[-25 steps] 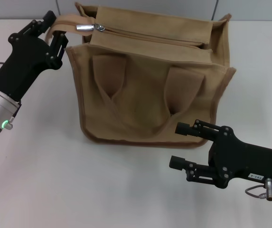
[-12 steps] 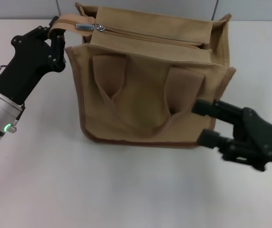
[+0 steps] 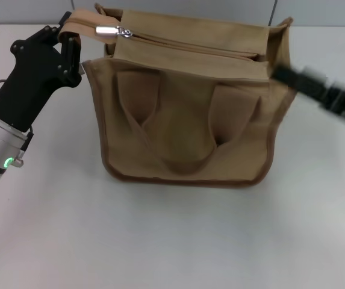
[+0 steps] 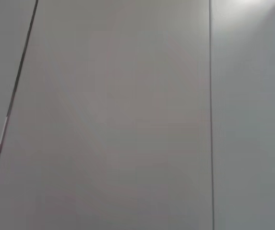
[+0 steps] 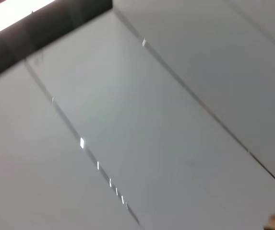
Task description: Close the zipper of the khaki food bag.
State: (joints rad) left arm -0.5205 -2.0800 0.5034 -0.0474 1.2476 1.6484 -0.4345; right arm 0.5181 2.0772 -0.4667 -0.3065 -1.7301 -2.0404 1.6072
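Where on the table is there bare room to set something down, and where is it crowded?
The widest bare patch of table lies in front of the bag. Another lies to the bag's right, below the blurred right gripper. It is crowded at the bag's top left corner, where the left gripper holds the tan strap end beside the pull tab.

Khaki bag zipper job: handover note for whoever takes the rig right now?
Left gripper: at the tan canvas food bag's top left end, shut on the tan fabric strap end beside the silver metal pull tab.
Right gripper: blurred in motion at the bag's top right corner; holds nothing visible.
Tan zipper line: pull sits at the left end, closing not visibly begun.
Left to do: grip the pull, run it along the top.
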